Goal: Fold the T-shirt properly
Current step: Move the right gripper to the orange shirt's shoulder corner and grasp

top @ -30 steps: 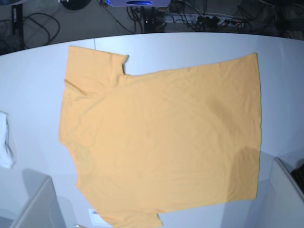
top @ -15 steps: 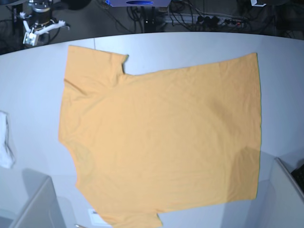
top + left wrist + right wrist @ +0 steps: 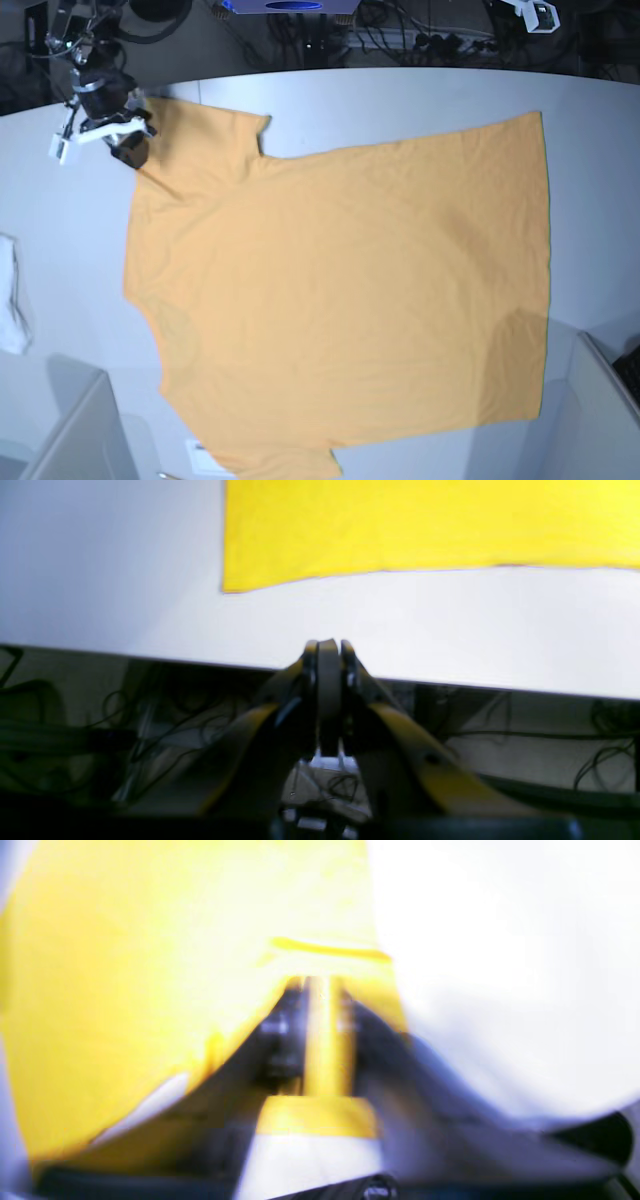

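A T-shirt (image 3: 340, 280) lies spread on the bench (image 3: 60, 210), hem toward the left arm, likely flattened for a first fold. The right gripper (image 3: 324, 985), parted with nothing between its fingers, hovers over the sleeve (image 3: 200, 130), apparently to take that side. The left gripper (image 3: 329, 647), closed and empty, waits beyond the edge.
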Tool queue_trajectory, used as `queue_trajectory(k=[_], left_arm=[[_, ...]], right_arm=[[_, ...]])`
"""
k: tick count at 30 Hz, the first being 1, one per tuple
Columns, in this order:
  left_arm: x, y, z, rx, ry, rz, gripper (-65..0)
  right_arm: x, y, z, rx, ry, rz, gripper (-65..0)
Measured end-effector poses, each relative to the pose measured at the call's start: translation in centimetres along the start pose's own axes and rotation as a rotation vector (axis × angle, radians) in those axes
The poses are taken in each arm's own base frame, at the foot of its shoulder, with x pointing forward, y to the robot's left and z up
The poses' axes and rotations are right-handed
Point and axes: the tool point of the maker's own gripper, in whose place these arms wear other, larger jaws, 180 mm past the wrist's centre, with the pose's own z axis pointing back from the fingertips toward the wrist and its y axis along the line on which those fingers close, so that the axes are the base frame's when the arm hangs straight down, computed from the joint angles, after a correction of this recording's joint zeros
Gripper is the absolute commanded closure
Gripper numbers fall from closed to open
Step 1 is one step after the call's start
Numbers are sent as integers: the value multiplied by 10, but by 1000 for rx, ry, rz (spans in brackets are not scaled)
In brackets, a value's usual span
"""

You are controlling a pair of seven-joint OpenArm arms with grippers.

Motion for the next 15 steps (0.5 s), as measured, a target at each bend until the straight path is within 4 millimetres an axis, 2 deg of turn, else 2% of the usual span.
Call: queue_trajectory(k=[1, 3, 5, 7, 8, 9, 12, 15], left_arm=[[-2, 0, -1, 3, 14, 4, 0], [1, -1, -5, 2, 0, 12, -165], [4, -3, -7, -6, -12, 13, -334], [4, -2, -7, -5, -11, 14, -456], [4, -1, -7, 1, -12, 17, -492], [4, -1, -7, 4, -13, 18, -513], [8, -1, -12, 7, -26, 86, -517], [21, 21, -17, 51, -77, 236, -517]], right_arm=[[-2, 0, -3, 2, 13, -3, -318], [-7, -4, -10, -4, 36, -20, -362], [-19, -14, -15, -20, 86, -36, -344], [-23, -33, -18, -57, 100, -74, -318], [-22, -45, -20, -91, 98, -82, -312], [-21, -54, -22, -114, 97, -93, -306], [-27, -68, -25, -130, 121, -101, -308], [-28, -69, -25, -131, 120, -109, -308]])
